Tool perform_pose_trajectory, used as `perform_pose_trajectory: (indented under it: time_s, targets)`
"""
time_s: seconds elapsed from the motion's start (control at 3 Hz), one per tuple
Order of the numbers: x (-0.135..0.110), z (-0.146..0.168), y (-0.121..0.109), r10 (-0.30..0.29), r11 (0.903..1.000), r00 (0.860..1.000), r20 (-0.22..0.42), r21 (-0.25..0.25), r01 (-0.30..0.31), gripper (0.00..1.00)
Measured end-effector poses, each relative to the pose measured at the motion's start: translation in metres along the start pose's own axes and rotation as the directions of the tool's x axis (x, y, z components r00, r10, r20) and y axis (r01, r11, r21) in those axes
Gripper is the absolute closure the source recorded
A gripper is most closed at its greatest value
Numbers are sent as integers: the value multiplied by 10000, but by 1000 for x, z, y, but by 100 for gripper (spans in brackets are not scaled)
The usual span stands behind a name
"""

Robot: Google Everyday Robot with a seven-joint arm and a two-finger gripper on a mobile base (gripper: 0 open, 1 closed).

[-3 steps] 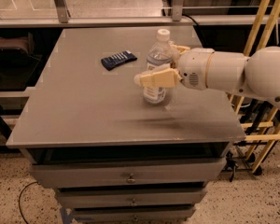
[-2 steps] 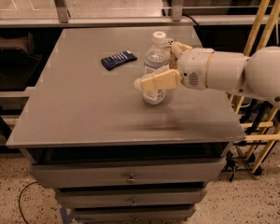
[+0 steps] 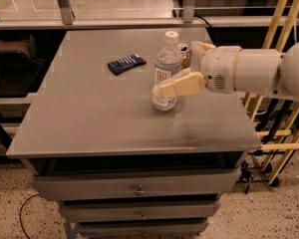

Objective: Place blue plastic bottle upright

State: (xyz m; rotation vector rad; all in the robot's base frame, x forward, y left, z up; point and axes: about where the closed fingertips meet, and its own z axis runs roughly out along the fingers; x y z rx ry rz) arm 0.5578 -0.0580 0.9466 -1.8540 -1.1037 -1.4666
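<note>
The blue plastic bottle (image 3: 165, 73), clear with a white cap and a pale label, stands upright on the grey table (image 3: 89, 113), right of centre. My gripper (image 3: 175, 67) reaches in from the right at the bottle's height. Its near finger (image 3: 182, 84) crosses in front of the bottle's lower half, and its far finger (image 3: 200, 47) shows behind and to the right of the bottle. The fingers are spread apart, and the gripper is open around the bottle. The white arm (image 3: 259, 68) extends off to the right.
A brownish drink can (image 3: 185, 55) stands just behind the bottle, close to the far finger. A dark blue flat packet (image 3: 126, 63) lies left of the bottle. The table has drawers below (image 3: 137, 187). Yellow ladder rails (image 3: 274, 108) stand at the right.
My gripper has drawn slightly to the right, away from the bottle. The bottle stays upright in the same spot.
</note>
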Motion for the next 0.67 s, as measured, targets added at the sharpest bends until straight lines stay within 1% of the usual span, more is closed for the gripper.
perform_pose_trajectory:
  time_s: [0.33, 0.67]
  targets:
    - [4, -35, -8, -62, 9969, 9996, 265, -786, 83, 0]
    - [-2, -74, -15, 162, 9851, 9989, 430, -1716, -86, 0]
